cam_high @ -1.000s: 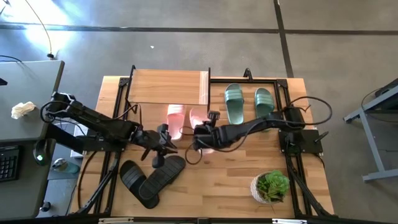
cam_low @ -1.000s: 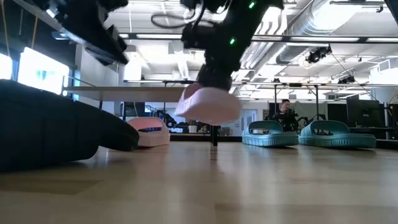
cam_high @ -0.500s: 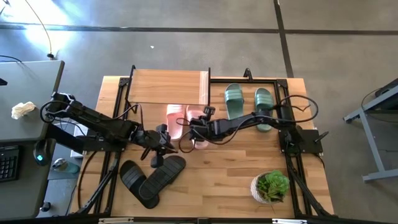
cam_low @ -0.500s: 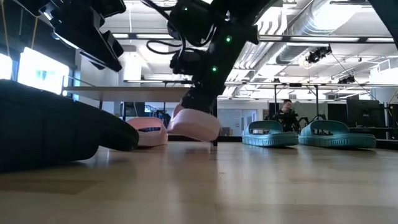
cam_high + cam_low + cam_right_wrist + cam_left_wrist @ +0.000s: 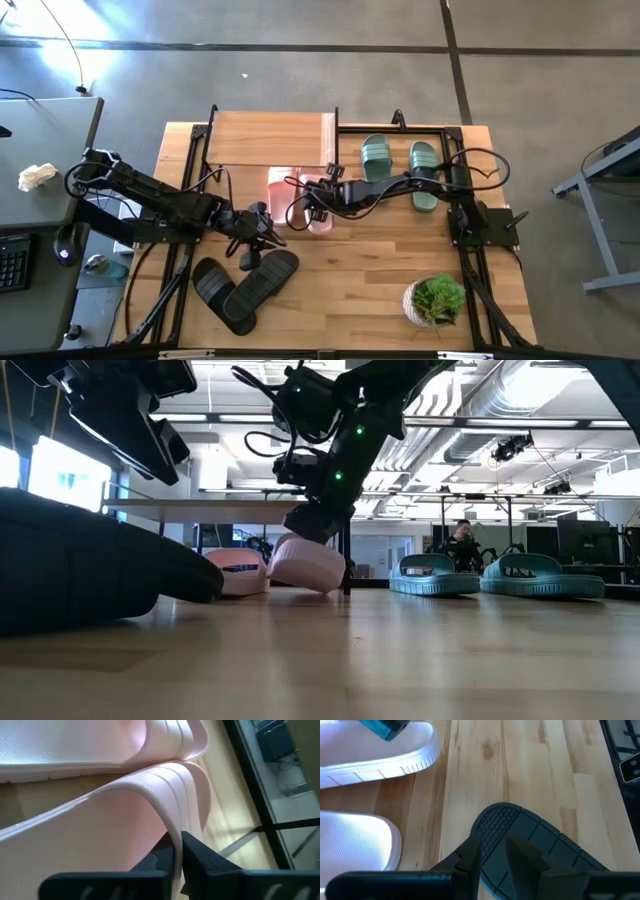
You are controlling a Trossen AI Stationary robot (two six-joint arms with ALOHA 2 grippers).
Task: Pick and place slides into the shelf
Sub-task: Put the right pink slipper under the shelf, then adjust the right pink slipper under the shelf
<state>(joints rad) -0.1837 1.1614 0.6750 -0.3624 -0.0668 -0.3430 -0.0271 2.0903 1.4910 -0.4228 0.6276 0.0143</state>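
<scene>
Two pale pink slides lie side by side at the shelf's (image 5: 268, 138) near edge. One (image 5: 282, 188) rests flat on the table, its far end under the plank top. My right gripper (image 5: 316, 196) is shut on the other (image 5: 323, 214). A black pair (image 5: 240, 285) lies at the near left, one slide sole up across the other. My left gripper (image 5: 252, 240) hangs open above that pair's far end (image 5: 530, 835), touching nothing. A green pair (image 5: 400, 168) rests flat right of the shelf. My right gripper pinches the ribbed strap's edge (image 5: 172, 836) of the pink slide between its two fingers, one finger under the strap's arch and one outside. The fingers slant down from the table's right side. The slide (image 5: 308, 565) sits tilted, its lower edge at the tabletop.
A potted plant (image 5: 437, 298) stands at the near right. The shelf's thin black frame legs (image 5: 346, 565) stand just behind the held slide. Bare wood lies in the table's middle and near the front edge.
My right gripper has carried the pink slide toward the table's far edge and down. The slide hung clear of the table a second ago and now sits tilted at the tabletop beside the other pink slide, under the shelf's near edge.
</scene>
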